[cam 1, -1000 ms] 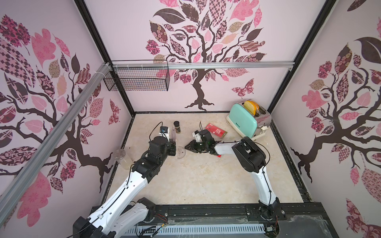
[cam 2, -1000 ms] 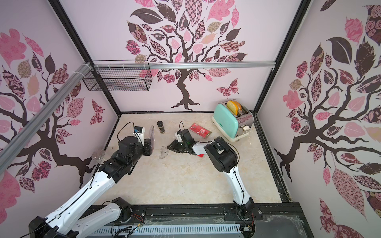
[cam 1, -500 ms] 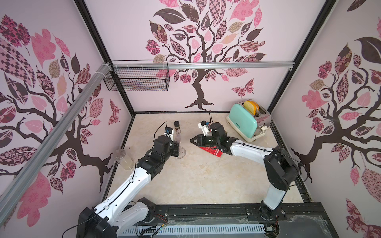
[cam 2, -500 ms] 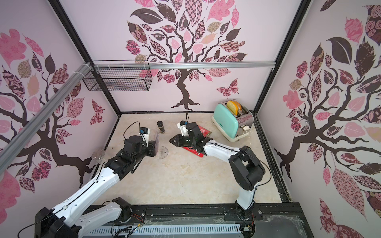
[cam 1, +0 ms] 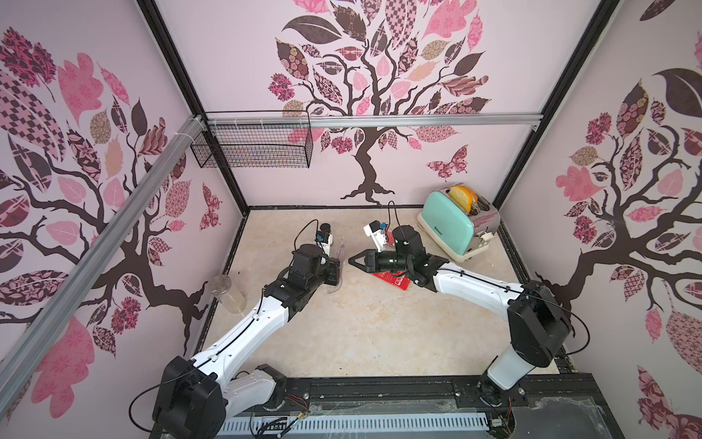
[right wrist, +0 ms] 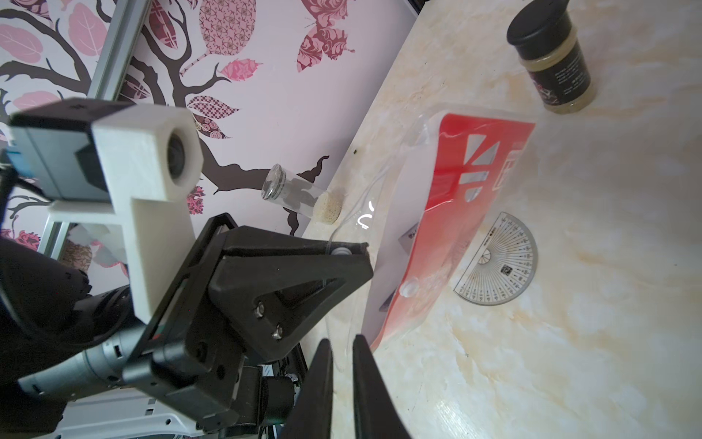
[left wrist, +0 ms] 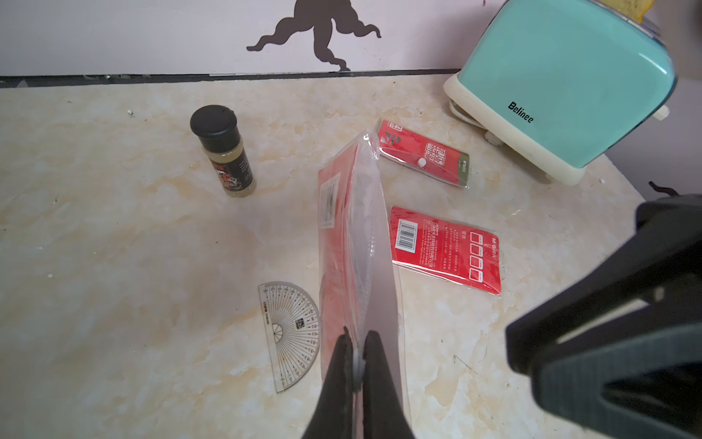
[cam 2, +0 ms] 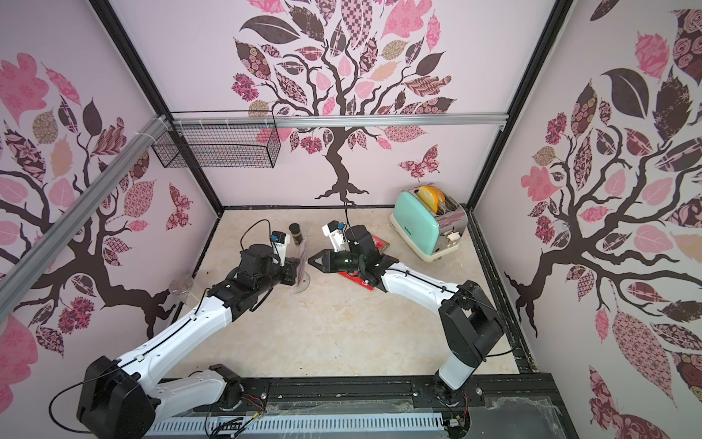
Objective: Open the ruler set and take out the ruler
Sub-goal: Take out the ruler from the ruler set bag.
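The ruler set [left wrist: 361,247] is a clear pouch with a red card inside, held upright on edge above the table, in both top views [cam 1: 339,261] [cam 2: 302,259]. My left gripper [left wrist: 357,338] is shut on its near end at the white snap. My right gripper [right wrist: 342,342] faces it from the other side in both top views [cam 1: 351,262] [cam 2: 310,262]. Its jaws stand a narrow gap apart, with nothing between them. The red card [right wrist: 456,209] hides what is inside, so the ruler is hidden. A clear protractor [left wrist: 292,330] lies flat on the table beside the pouch.
Two more red packets [left wrist: 425,156] [left wrist: 448,251] lie flat to the right of the pouch. A black-capped spice jar [left wrist: 224,152] stands at the back left. A mint toaster [cam 1: 452,228] fills the back right corner. A clear tube [cam 1: 230,294] stands by the left wall.
My left gripper has carried the pouch to the right, toward the right gripper. The right arm's elbow has swung out to the right and its jaws have narrowed.
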`<action>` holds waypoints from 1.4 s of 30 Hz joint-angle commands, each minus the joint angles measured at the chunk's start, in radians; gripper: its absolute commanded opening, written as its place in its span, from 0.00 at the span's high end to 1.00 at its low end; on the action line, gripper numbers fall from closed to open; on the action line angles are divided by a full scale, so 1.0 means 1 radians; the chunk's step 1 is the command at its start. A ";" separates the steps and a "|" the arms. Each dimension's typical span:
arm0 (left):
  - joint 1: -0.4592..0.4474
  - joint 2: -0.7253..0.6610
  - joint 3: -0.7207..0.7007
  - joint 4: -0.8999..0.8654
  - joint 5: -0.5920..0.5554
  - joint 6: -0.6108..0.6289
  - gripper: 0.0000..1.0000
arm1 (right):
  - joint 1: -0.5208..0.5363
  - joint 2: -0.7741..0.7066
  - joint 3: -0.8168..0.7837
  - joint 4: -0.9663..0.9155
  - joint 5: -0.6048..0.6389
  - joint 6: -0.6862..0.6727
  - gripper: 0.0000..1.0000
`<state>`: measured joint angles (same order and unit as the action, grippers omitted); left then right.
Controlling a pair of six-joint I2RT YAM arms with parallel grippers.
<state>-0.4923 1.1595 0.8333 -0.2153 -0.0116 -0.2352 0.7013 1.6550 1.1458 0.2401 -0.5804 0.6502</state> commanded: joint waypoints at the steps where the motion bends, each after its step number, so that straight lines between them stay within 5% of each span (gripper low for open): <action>1: 0.004 0.001 0.031 0.041 0.053 -0.006 1.00 | 0.009 0.033 0.049 -0.018 -0.006 -0.006 0.85; 25: 0.002 -0.054 0.010 0.079 0.145 -0.007 1.00 | 0.006 0.140 0.138 -0.073 0.051 -0.021 0.79; 42: 0.002 -0.037 -0.006 0.171 0.200 -0.039 1.00 | 0.008 0.134 0.107 0.020 -0.115 0.016 0.72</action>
<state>-0.4904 1.1133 0.8318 -0.1154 0.1452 -0.2607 0.7033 1.7813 1.2434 0.2245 -0.6441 0.6571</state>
